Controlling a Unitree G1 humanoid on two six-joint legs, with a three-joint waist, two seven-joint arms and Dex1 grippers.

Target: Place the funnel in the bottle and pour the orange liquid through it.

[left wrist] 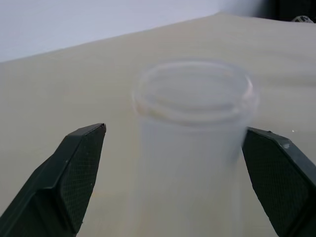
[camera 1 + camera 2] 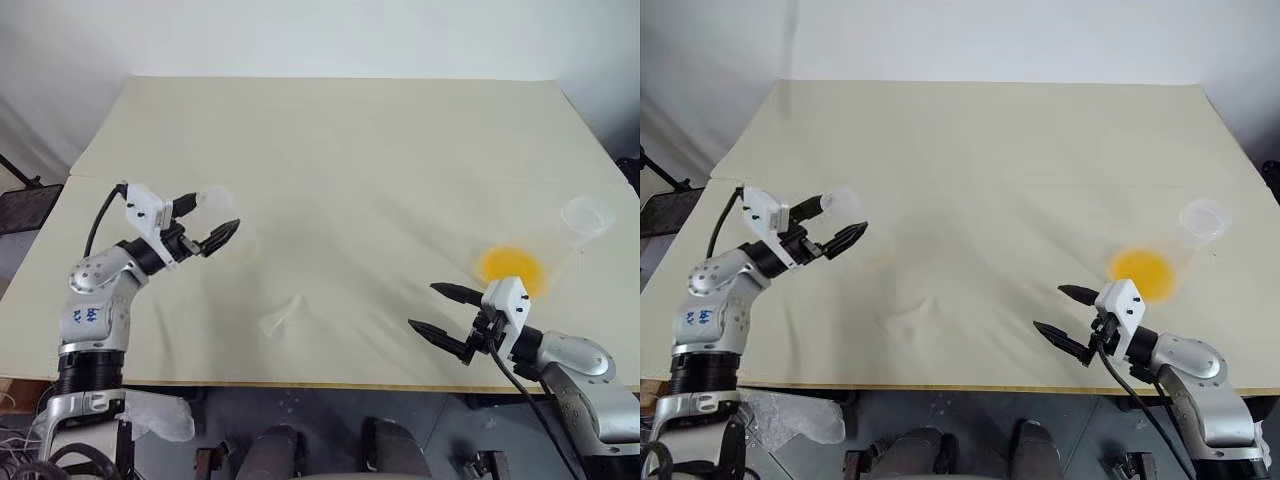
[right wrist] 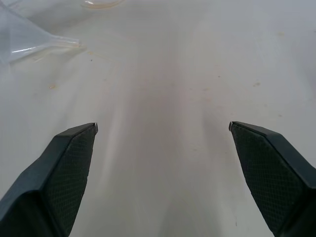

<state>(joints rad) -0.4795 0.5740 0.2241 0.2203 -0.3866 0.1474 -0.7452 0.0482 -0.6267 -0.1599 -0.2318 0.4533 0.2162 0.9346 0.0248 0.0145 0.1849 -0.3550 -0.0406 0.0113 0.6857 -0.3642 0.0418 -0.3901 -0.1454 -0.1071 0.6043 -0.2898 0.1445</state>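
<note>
Right gripper (image 2: 437, 310) spread wide, empty, near funnel (image 2: 275, 322). Left gripper (image 1: 173, 182) wide, straddling bottle (image 1: 190, 143) neck: centre, then close gently.

Counter (image 2: 340, 150): carries all items listed.

Bottle (image 2: 214, 203): left part of the counter, upright, standing between the two fingers of the left end effector (image 2: 208, 222), neither finger seen touching it in the left wrist view.

Funnel (image 2: 277, 322): near the front edge, left of centre, lying on its side; right of and nearer than the bottle, well apart from it.

Flask (image 2: 578, 232): right part of the counter, near the right edge, upright.

Orange liquid (image 2: 510, 267): in the flask's base, below its neck.

Right end effector (image 2: 443, 312): over the front right, before and left of the flask, fingers apart with nothing between them.
</note>
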